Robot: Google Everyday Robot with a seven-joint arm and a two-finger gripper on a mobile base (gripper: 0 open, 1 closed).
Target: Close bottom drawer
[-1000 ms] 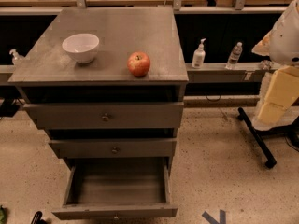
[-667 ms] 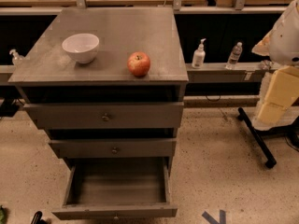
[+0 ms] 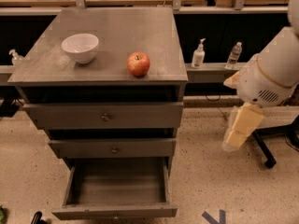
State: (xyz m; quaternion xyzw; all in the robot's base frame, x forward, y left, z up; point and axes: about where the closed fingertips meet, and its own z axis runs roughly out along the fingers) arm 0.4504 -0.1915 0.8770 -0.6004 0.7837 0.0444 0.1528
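Observation:
The bottom drawer [image 3: 115, 212] of the grey three-drawer cabinet [image 3: 112, 115] is pulled far out toward me, and its plain grey box shows nothing inside. Its slim front panel lies near the lower edge of the camera view. The two drawers above it are pushed in. My arm's white and cream links [image 3: 261, 87] hang to the right of the cabinet, apart from it. The gripper itself is in view.
On the cabinet top sit a white bowl [image 3: 80, 47] and a red apple [image 3: 138, 63]. A pump bottle [image 3: 198, 55] and a water bottle [image 3: 234, 55] stand on a ledge behind. A black stand leg [image 3: 261, 148] crosses the floor at right.

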